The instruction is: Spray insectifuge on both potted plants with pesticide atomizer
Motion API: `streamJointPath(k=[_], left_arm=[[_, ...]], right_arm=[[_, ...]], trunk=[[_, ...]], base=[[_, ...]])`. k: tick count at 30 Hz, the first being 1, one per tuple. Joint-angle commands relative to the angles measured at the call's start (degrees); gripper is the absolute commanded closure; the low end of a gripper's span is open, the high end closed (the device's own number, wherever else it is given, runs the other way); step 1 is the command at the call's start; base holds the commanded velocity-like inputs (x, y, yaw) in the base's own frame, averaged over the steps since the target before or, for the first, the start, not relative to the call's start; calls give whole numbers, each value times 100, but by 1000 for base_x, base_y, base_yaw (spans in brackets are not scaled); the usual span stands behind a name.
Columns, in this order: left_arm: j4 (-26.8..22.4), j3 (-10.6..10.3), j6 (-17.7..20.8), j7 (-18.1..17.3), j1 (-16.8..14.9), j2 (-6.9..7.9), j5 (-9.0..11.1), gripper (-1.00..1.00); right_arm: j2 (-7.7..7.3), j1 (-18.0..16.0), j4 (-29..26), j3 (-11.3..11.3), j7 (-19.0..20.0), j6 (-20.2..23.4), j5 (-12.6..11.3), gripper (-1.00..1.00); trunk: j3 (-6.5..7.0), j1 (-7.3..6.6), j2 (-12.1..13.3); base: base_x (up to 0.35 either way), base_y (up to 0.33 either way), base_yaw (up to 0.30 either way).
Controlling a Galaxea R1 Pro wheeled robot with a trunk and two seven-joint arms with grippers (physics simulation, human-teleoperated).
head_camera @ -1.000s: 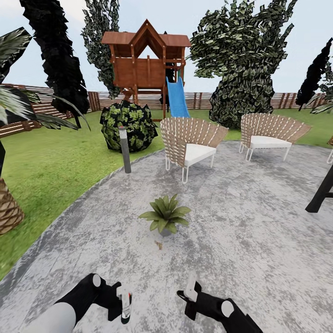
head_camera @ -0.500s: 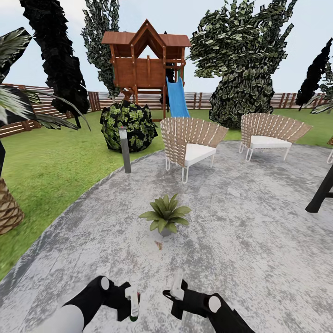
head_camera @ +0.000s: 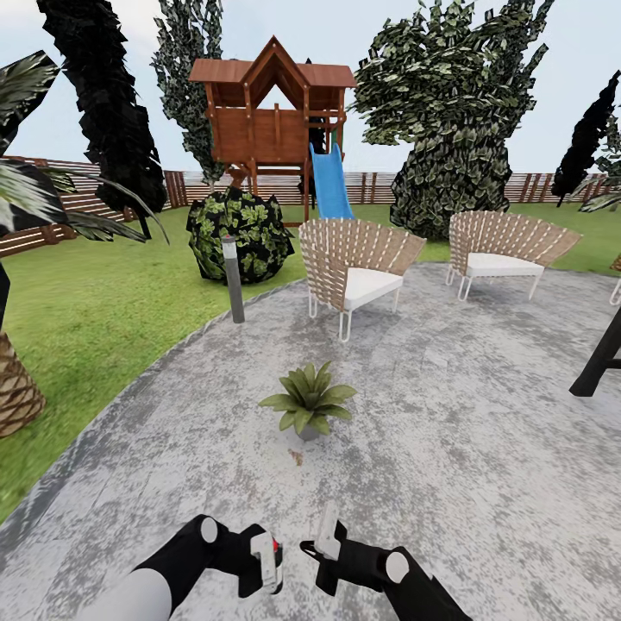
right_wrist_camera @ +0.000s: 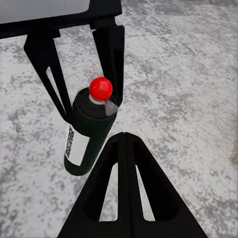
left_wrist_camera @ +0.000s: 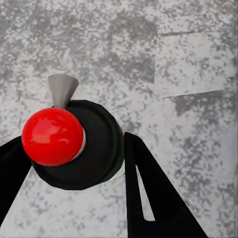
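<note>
The left hand (head_camera: pixel 259 565) squeezes the dark pesticide atomizer (right_wrist_camera: pixel 89 131) with its red top. The right hand (head_camera: pixel 323 552) is closed and holds nothing. The bottle's white label (right_wrist_camera: pixel 71 144) is too blurry to read.

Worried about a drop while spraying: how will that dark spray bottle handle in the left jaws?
The atomizer looks rigid, a smooth dark cylinder, so it may slip or twist between the left gripper fingers. It seems small and probably light. Its round body would likely roll if dropped on the paved patio. Its red top could catch a knock.
</note>
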Motion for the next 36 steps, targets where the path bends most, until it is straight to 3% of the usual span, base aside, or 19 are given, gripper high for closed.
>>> streamJointPath(k=[1,6,12,18,28,36], left_arm=[[-7,28,-26,-16,-1,-12,-40,100],[-7,29,-36,-20,-1,-110,-35,100],[17,35,-106,-91,-9,-114,-23,100],[7,49,-147,-455,-33,-109,-19,100],[-12,61,-157,-497,-61,-134,4,100],[-16,61,-159,-499,-63,-240,9,100]], right_arm=[[2,-2,-5,-8,-2,-30,54,100],[4,-3,-11,-8,-2,-31,54,100],[3,-6,-10,-8,-2,-31,60,100],[3,-5,-5,-8,-2,-31,67,100],[3,-4,-5,-8,-2,-28,69,100],[3,-6,-5,-8,-2,-28,69,100]], trunk=[[-6,-1,-2],[-6,-1,-2],[-6,-1,-2],[-6,-1,-2],[-6,-1,-2],[-6,-1,-2]], base=[[0,0,0],[0,0,0],[0,0,0],[0,0,0],[0,0,0],[0,0,0]])
